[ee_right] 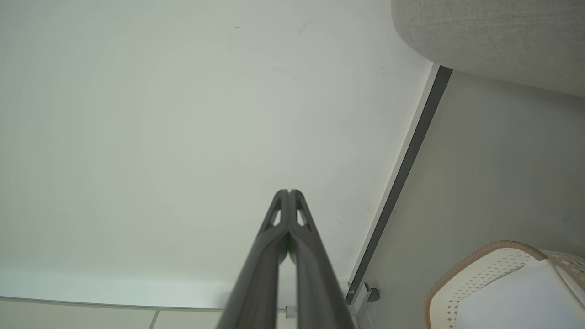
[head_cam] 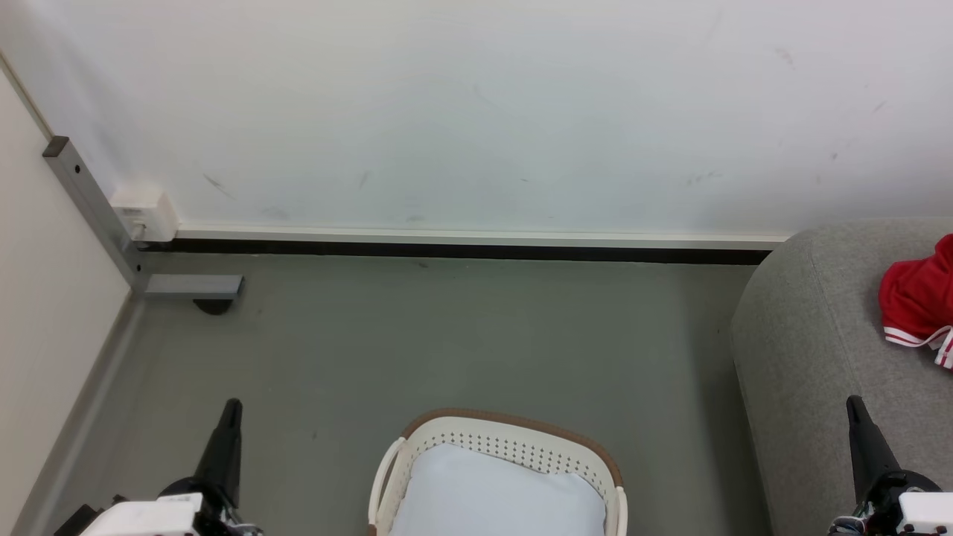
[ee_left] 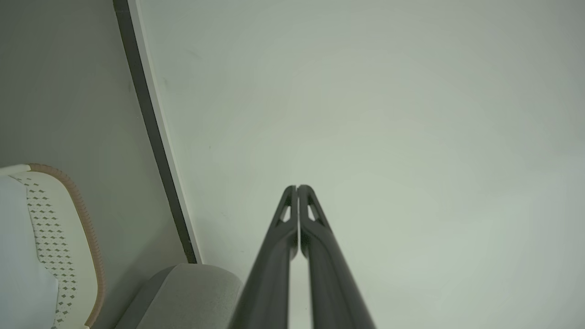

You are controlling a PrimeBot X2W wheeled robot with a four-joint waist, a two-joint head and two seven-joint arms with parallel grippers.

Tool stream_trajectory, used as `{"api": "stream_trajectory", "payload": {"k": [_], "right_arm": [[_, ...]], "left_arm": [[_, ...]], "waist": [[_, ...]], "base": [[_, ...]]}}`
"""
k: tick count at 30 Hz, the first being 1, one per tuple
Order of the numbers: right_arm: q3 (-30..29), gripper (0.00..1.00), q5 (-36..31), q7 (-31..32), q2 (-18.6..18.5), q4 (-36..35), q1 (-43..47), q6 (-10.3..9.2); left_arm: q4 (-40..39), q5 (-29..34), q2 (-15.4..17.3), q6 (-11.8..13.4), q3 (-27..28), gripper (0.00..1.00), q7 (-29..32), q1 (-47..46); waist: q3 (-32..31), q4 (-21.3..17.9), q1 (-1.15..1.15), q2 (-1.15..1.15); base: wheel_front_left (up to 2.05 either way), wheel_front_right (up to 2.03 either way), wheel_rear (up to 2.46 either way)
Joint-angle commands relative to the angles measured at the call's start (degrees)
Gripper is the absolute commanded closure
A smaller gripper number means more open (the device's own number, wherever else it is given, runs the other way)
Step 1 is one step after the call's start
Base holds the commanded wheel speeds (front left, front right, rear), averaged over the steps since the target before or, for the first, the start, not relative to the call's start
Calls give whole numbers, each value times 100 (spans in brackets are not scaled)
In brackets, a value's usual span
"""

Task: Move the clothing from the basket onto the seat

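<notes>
The red clothing (head_cam: 919,298) with white striped trim lies on the light grey seat (head_cam: 811,335) at the right. The cream basket (head_cam: 514,435) with its brown rim stands on the floor at the bottom centre; a pale white pad (head_cam: 499,495) lies inside it. My left gripper (head_cam: 233,406) is at the lower left, shut and holding nothing. At the lower right, beside the seat's front, my right gripper (head_cam: 853,402) is shut and holds nothing. The wrist views show the fingers of the left gripper (ee_left: 297,187) and the right gripper (ee_right: 289,192) pressed together, pointing at the wall.
A white wall (head_cam: 476,112) with a dark baseboard (head_cam: 461,249) runs across the back. A grey metal post (head_cam: 89,208) with a foot and a white box (head_cam: 145,212) stands in the left corner. Grey floor (head_cam: 447,342) lies between basket and wall.
</notes>
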Motion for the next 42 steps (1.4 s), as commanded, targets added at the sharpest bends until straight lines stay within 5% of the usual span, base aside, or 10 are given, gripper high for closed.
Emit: {"api": "stream_trajectory", "payload": {"k": [1,42], "right_arm": [[-26,100,2,16,3,13,-71,-12],[-31,100,-6,22,7,14,-71,-12]], "left_arm": [[3,-75,8,-27,12,100,22,-52],[1,-77,9,-27,9,100,20,-50]], "waist": [[0,-1,0,0],[0,-1,0,0]], "base": [[0,0,0],[0,0,0]]}}
